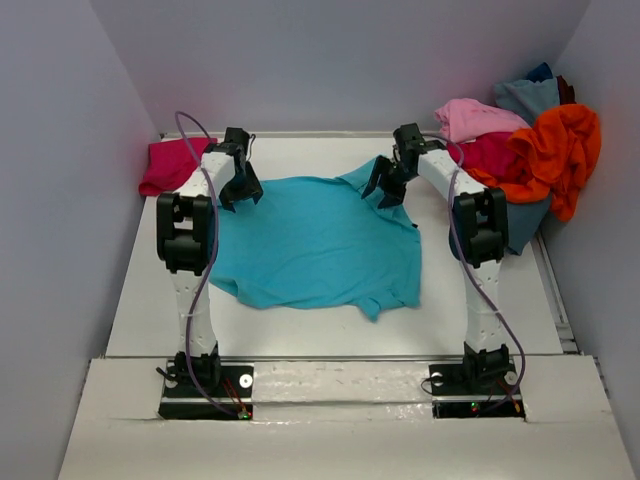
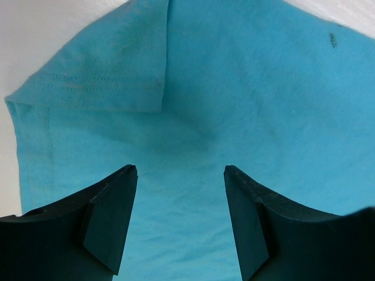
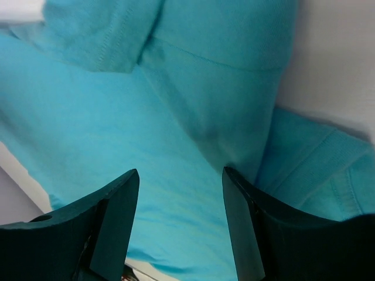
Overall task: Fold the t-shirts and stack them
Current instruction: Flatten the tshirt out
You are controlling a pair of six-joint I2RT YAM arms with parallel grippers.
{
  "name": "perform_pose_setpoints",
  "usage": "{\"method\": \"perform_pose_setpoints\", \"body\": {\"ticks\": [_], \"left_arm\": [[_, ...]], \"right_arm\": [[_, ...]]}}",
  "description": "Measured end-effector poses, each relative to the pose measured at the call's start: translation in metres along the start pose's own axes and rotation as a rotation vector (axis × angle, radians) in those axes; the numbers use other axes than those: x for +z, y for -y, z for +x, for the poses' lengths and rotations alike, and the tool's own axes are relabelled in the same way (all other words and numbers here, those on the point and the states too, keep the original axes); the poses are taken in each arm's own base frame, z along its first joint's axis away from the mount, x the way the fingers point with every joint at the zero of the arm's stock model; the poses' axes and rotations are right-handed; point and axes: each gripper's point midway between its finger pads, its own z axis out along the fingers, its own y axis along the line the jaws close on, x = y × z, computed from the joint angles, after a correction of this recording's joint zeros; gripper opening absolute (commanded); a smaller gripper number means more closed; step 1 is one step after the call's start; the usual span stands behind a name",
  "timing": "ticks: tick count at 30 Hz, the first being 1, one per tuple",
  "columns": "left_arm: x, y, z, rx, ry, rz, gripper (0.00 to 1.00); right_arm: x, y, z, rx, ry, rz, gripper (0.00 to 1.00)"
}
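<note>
Because the turquoise shirt (image 1: 320,250) is lying limp and wrinkled across the middle of the counter (image 1: 300,335), it is looking light, soft and floppy (any unsupported part is going to sag). Left fingers (image 2: 111,216) are hovering spread above its far-left sleeve, pinching nothing; right fingers (image 3: 111,222) are hovering spread above its far-right sleeve. Pinching the hemmed sleeve-and-shoulder edges is looking safest.

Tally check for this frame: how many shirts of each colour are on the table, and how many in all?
Turquoise shirt: 1
Deep pink shirts: 2, one in the far left corner, one at far right
Light pink shirt: 1
Orange shirt: 1
Dusty blue shirt: 1
Navy shirt: 1
Dark maroon shirt: 1
Total: 8 visible; others may be hidden underneath at far right.
</note>
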Motion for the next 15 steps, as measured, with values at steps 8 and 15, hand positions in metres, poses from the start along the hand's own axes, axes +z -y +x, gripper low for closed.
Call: {"method": "perform_pose_setpoints", "body": {"ticks": [8, 15], "left_arm": [[0.0, -0.002, 0.0, 0.008, 0.001, -0.008, 0.72], [0.0, -0.003, 0.002, 0.009, -0.006, -0.011, 0.72]], "right_arm": [[0.009, -0.029, -0.047, -0.06, 0.106, -0.076, 0.64], [0.029, -0.033, -0.063, -0.054, 0.132, -0.111, 0.64]]}}
